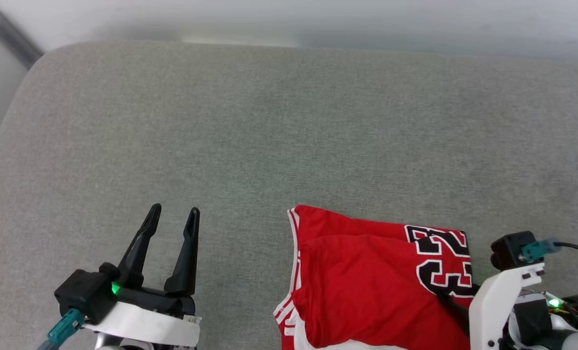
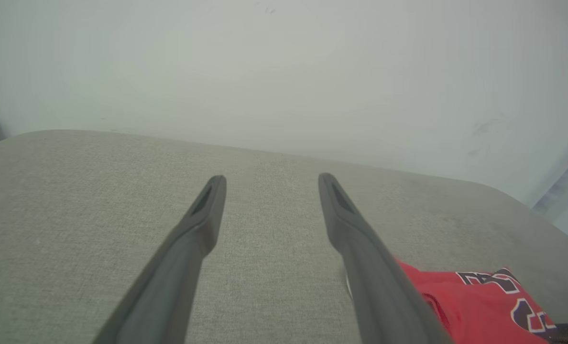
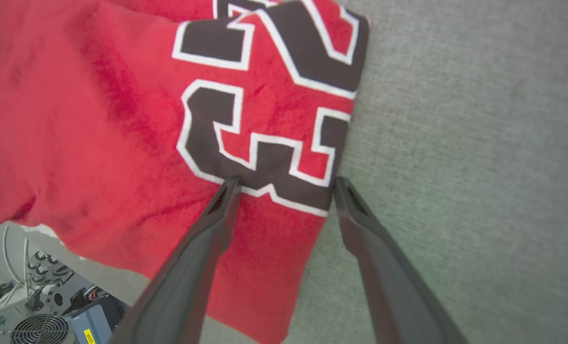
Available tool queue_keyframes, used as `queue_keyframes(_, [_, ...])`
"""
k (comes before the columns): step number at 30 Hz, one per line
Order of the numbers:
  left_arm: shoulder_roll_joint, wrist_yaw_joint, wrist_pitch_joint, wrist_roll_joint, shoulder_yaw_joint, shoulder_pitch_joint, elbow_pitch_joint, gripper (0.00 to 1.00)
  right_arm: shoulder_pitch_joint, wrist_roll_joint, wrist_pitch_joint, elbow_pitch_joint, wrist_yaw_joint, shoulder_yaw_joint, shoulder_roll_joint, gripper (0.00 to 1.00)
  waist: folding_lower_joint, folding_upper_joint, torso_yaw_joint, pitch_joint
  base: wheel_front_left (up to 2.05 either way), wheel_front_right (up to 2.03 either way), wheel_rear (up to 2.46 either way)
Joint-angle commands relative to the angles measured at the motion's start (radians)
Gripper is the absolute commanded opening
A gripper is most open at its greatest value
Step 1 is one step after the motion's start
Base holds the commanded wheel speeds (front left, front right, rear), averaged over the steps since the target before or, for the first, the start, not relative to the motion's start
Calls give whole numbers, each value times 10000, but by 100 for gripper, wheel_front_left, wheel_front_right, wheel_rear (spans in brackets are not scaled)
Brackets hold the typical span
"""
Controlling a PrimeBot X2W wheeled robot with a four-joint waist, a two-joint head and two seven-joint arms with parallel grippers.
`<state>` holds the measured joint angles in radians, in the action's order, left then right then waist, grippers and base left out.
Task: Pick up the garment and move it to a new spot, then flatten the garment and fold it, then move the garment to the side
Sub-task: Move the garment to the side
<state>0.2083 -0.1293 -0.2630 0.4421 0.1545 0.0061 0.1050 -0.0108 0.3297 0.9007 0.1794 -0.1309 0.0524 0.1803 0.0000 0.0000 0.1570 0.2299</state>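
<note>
Grey cushion [image 1: 289, 121], folded garment [image 1: 367, 277], left gripper [image 1: 174, 216] apart, right gripper [image 3: 286, 184] apart, perhaps touching it

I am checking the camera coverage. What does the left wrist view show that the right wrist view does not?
Left wrist view adds: the open left gripper and a pale wall. Right wrist view adds: the open right gripper straddling the edge of the red thin-fabric jersey with black, white-outlined numbers, plus grey electronics with a fan. Both: that jersey on the grey woven cushion.
</note>
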Motion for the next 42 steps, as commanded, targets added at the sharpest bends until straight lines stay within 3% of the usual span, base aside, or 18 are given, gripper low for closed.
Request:
queue_keyframes(1, [-1, -13, -22, 21, 26, -171, -20, 100, 228, -198, 56, -231, 4, 109, -22, 100, 0, 0, 227, 217, 0, 0, 0])
queue_keyframes(8, [-26, -13, -22, 41, 214, -374, -147, 100, 386, -645, -80, -1597, -11, 1026, -53, 100, 0, 0, 496, 350, 0, 0, 0])
queue_keyframes(9, [-32, -14, -22, 44, 223, -373, -168, 100, 388, -719, -118, -1778, -13, 1160, -44, 72, 0, 0, 512, 335, 0, 0, 0])
queue_keyframes(10, [-39, -14, -22, 45, 218, -378, -191, 100, 396, -760, -151, -1938, -18, 1283, -43, 16, 0, 0, 520, 313, 0, 0, 0])
queue_keyframes(11, [-38, -14, -22, 44, 211, -371, -215, 100, 378, -792, -202, -2053, -19, 1357, -61, 0, 0, 0, 518, 277, 0, 0, 0])
queue_keyframes(15, [6, -14, -22, 14, 188, -258, -280, 100, 446, -899, -415, -2226, -10, 1526, 79, 0, 0, 0, 448, 134, 0, 0, 0])
queue_keyframes(21, [109, -14, -22, -197, 368, -110, -317, 100, 1180, -1680, -955, -1871, 12, 2170, 908, 0, 0, 0, 54, -204, 0, 0, 0])
queue_keyframes(26, [51, -14, -22, -299, 709, -174, -231, 100, 2020, -2411, -885, -1191, 10, 3332, 2236, 0, 0, 0, -617, -229, 0, 0, 0])
queue_keyframes(32, [194, -14, -22, -391, 1241, -717, 12, 100, 3307, -2717, -568, -477, 8, 4253, 4399, 0, 0, 0, -1684, 470, 0, 0, 0])
queue_keyframes(39, [760, -13, -22, -851, 2277, -1659, 353, 100, 4457, -2725, -1028, -561, 5, 4360, 6755, 0, 0, 0, -2997, 1711, 0, 0, 0])
queue_keyframes(42, [1045, -13, -22, -1009, 2869, -2115, 425, 100, 4696, -2586, -1512, -1125, 7, 3925, 7182, 0, 0, 0, -3427, 2136, 0, 0, 0])
